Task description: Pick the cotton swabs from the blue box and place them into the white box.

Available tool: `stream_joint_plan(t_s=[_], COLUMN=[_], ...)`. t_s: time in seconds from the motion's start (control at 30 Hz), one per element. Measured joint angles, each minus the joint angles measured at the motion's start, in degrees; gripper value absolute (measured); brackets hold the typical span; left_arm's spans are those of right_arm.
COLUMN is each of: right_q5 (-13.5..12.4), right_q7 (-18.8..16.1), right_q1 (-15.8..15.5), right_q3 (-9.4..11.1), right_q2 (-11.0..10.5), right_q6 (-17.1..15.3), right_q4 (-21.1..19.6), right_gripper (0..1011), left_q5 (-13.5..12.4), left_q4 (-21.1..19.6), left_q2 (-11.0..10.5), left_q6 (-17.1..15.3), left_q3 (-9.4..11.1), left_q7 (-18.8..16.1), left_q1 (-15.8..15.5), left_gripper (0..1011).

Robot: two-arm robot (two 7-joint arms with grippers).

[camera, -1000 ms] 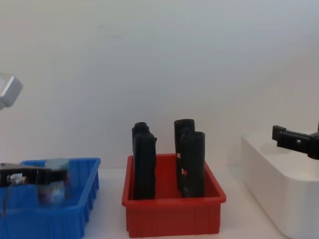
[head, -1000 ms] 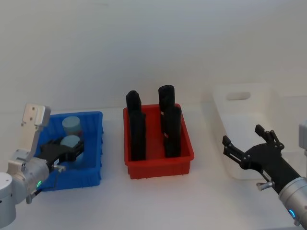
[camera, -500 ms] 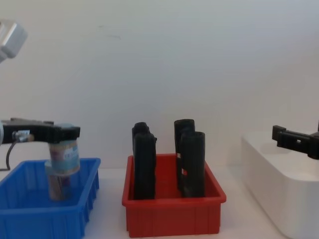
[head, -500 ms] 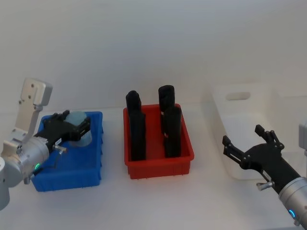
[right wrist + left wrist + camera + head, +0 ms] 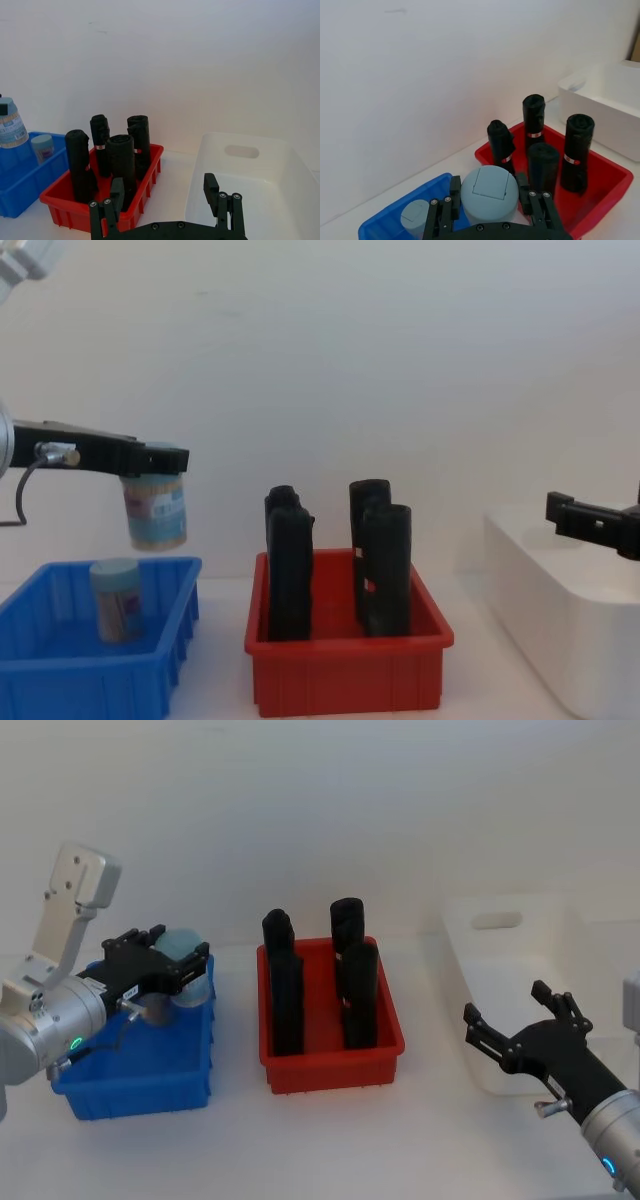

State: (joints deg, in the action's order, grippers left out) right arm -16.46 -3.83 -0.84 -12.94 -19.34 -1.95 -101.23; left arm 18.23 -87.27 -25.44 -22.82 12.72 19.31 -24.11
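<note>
Left gripper [image 5: 150, 458]: pinching the held tub of cotton swabs [image 5: 156, 512] just under its lid, a finger on either side.
Held tub position: upright in the air over the blue box [image 5: 100, 680], on the side nearest the red bin [image 5: 345, 675].
Clearance below: in the chest view the tub's base hangs clear above the blue box rim, touching nothing.
Clearance sideways: open air lies between the tub and the black blocks [image 5: 385, 565]; the tub's base sits lower than the blocks' tops in that view.
Right gripper [image 5: 505, 1002]: fingers spread, nothing between them, poised at the near side of the white box [image 5: 500, 970].
Change: a second ago the left gripper was low inside the blue box around this tub; half a second ago the base was below the rim line; now it is fully out. The right gripper has not shifted.
Blue box contents: one second tub [image 5: 116, 600], upright against the floor of the bin.
Red bin contents: four black blocks, all upright, in two rows.
White box: open-topped, right of the red bin and apart from it, with a handle slot in its far wall.
</note>
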Motion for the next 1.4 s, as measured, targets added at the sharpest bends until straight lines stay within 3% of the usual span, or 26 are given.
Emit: stream_joint_plan(t_s=[0.33,0.67,1.4], right_q5=[0.0,0.0,-0.1], right_q7=[0.0,0.0,-0.8], right_q1=[0.0,0.0,0.1], right_q3=[0.0,0.0,0.0], right_q2=[0.0,0.0,0.0], right_q6=[0.0,0.0,0.1], right_q4=[0.0,0.0,0.1], right_gripper=[1002,1002,1002], left_q5=[0.7,1.8,3.1], left_q4=[-4.1,-7.3,-10.2], left_q2=[-1.1,-1.9,-2.3], left_q6=[-4.3,-6.5,-8.2], left_q3=[-0.1,0.3,1.1], left_q7=[5.1,10.8,15.5], left_q1=[-0.1,-0.2,-0.2], left_gripper=[669,669,669])
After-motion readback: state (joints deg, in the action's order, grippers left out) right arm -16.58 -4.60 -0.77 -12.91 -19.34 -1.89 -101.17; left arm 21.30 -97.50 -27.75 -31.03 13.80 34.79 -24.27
